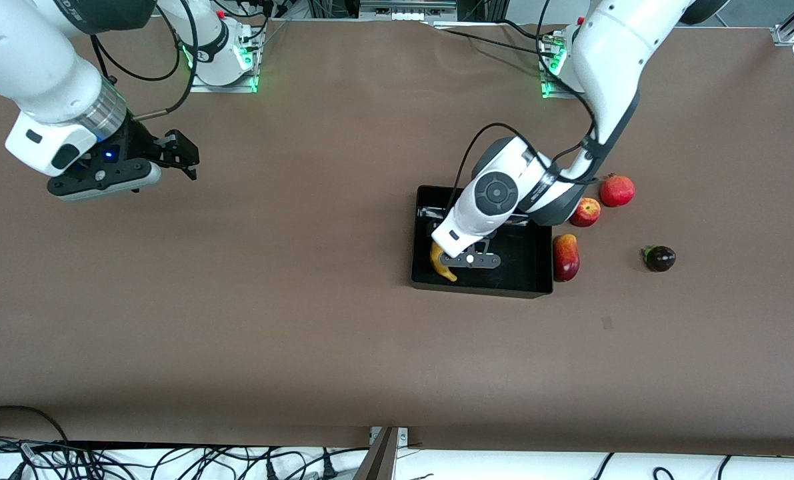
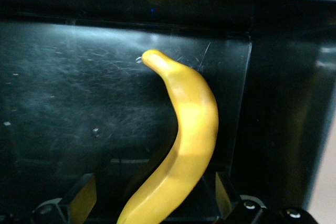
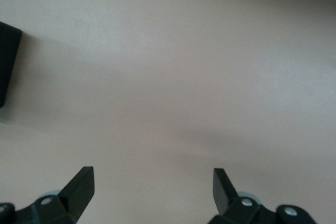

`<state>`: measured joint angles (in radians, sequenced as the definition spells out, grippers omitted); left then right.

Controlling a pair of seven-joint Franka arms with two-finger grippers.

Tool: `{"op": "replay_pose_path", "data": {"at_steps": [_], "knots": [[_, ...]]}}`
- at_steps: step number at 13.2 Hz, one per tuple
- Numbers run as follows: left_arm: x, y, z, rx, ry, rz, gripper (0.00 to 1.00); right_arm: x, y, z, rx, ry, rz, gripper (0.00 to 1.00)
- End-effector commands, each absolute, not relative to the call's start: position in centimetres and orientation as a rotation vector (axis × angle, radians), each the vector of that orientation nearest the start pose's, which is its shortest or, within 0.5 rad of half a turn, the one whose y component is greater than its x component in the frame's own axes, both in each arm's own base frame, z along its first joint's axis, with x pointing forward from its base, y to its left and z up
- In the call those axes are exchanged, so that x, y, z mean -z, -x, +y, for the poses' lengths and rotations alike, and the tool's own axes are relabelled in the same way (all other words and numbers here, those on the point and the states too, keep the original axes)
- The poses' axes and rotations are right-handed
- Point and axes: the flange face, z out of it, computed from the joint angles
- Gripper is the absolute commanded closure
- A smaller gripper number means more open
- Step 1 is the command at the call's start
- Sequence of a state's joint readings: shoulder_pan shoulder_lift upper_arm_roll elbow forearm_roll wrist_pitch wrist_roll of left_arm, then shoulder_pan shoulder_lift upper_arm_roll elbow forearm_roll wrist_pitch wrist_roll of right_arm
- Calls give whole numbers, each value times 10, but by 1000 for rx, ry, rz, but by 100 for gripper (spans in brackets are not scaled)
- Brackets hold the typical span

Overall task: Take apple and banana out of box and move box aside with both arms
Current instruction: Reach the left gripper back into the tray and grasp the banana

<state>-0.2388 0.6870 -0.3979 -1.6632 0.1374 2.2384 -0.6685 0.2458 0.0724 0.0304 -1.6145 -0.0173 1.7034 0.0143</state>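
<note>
The yellow banana lies in the black box, at the box's end toward the right arm. My left gripper is down in the box over the banana. In the left wrist view the banana lies between my left gripper's open fingers with a gap on each side. The red apple with yellowish streaks sits on the table beside the box, toward the left arm's end. My right gripper is open and empty above bare table at the right arm's end, as the right wrist view also shows.
A red pomegranate sits beside the apple. A red-yellow pear-shaped fruit lies against the box's wall. A dark purple fruit sits farther toward the left arm's end. A black corner shows at the edge of the right wrist view.
</note>
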Motion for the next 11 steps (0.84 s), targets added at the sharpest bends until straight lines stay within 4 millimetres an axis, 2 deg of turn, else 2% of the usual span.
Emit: {"op": "replay_pose_path", "data": {"at_steps": [1,4,6,7,8,9,10,11], "knots": [[-207,-561,-393,-135,3184,-63,0,-570,-563,162,-19,3130,-469,0],[-181,-555,-396,-114,3183,-89,0,-559,-564,175,-43,3109,-469,0],[-174,-552,-396,-113,3192,-95,3,-558,-564,177,-41,3105,-480,0],[-173,-552,-395,-114,3191,-99,43,-558,-563,180,-41,3088,-469,0],[-174,-552,-395,-119,3188,-97,76,-558,-563,182,-43,3080,-463,0],[-177,-555,-391,-117,3187,-99,94,-558,-563,182,-42,3082,-464,0],[-179,-556,-389,-129,3174,-102,100,-558,-562,182,-48,3081,-463,0],[-187,-557,-386,-140,3158,-102,100,-557,-562,182,-50,3081,-463,0]]}}
